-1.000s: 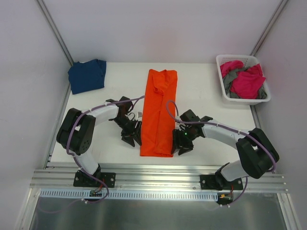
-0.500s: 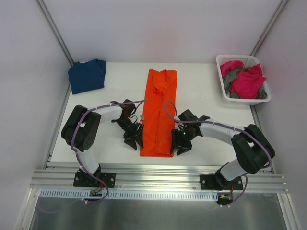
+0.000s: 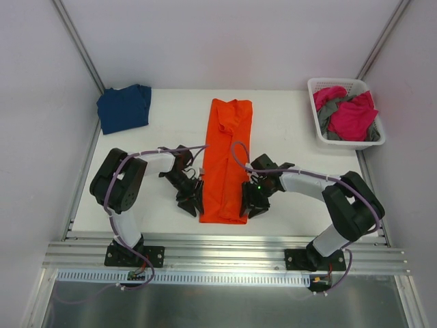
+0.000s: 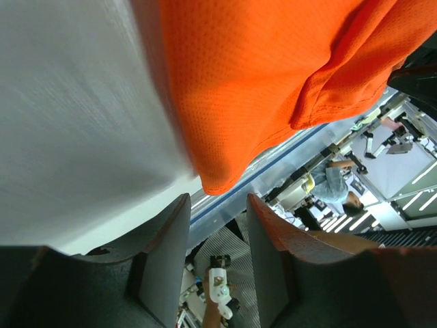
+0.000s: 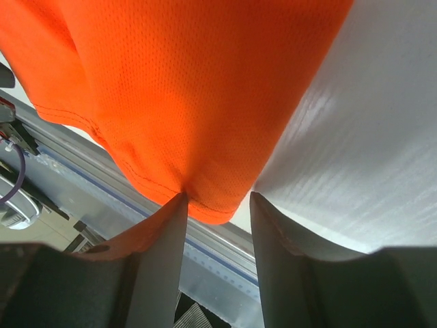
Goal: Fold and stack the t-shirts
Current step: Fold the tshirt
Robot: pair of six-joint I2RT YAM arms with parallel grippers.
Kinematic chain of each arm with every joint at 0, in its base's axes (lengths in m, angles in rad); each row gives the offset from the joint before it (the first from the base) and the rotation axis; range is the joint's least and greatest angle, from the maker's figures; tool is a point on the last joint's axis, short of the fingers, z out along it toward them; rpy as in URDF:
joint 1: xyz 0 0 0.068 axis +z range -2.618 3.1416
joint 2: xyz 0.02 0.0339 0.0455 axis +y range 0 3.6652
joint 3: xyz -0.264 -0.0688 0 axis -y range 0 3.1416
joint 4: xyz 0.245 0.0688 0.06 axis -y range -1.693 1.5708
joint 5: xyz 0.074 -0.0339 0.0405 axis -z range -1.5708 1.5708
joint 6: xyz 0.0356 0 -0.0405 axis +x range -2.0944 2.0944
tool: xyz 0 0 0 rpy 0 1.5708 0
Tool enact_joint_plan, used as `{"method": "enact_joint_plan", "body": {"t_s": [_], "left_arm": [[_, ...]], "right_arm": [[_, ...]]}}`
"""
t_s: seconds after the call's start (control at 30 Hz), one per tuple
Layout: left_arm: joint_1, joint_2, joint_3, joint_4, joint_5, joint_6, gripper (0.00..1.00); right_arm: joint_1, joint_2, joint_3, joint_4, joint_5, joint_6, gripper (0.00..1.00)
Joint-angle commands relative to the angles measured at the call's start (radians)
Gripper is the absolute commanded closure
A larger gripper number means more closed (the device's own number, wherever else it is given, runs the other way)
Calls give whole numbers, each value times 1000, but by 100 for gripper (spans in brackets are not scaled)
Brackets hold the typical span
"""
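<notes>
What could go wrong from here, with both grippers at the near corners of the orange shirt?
1. The left gripper sits open just short of the orange shirt, whose corner is not yet between its jaws. Closing there may catch nothing.
2. The right gripper has only the hem edge at its tips, so it might pinch a single layer and pull the folded strip open.

White table (image 3: 293, 137) enclosed by plain pale walls (image 3: 225, 41) (metal corner posts (image 3: 76, 41)); aluminium rail (image 3: 225, 258) along near edge, evenly lit.
</notes>
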Motion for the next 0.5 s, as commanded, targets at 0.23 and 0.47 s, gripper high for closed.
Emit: {"method": "enact_joint_plan", "body": {"t_s": [0.23,0.47], "left_arm": [[-26,40,-10,4,42,-22,62],[-64,67,12,13,60,-33,71]], "right_arm": [[4,16,24,28,-33,27,57],[4,-6,-8,37,-35,30,62]]}}
